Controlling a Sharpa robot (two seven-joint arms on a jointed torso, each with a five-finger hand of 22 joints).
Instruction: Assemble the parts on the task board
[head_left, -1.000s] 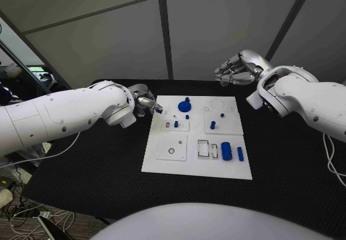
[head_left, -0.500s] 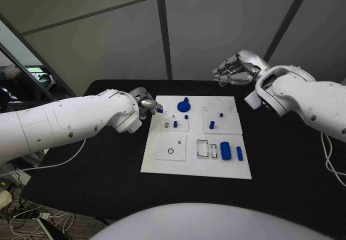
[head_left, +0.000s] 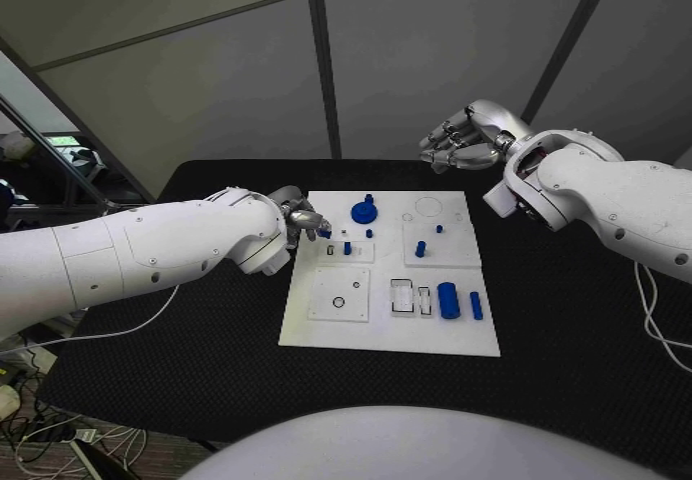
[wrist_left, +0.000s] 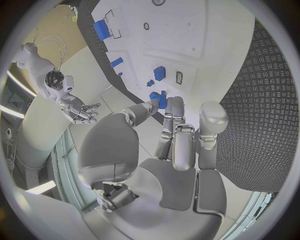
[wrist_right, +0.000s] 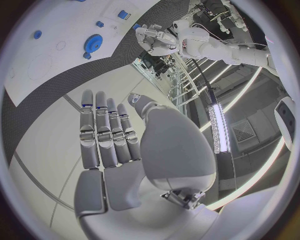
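Note:
The white task board (head_left: 378, 325) lies in the middle of the black table. On it are a blue gear (head_left: 365, 212), small blue pegs (head_left: 420, 249) and two blue cylinders (head_left: 449, 300). My left hand (head_left: 299, 220) hovers at the board's far left corner and pinches a small blue part (head_left: 323, 232) at its fingertips. In the left wrist view the small blue part (wrist_left: 157, 96) sits between thumb and fingers (wrist_left: 175, 107), just above the board (wrist_left: 206, 45). My right hand (head_left: 459, 140) hangs raised beyond the board's far edge, holding nothing, with straight fingers (wrist_right: 103, 132).
Two square white inserts (head_left: 340, 294) and a slotted insert (head_left: 413, 297) sit in the board's near half. A round recess (head_left: 430, 207) lies near the far right corner. Black table (head_left: 577, 320) surrounds the board on all sides.
My left hand has shifted a little nearer along the board's left edge, still with the small blue part. The right hand has hardly moved.

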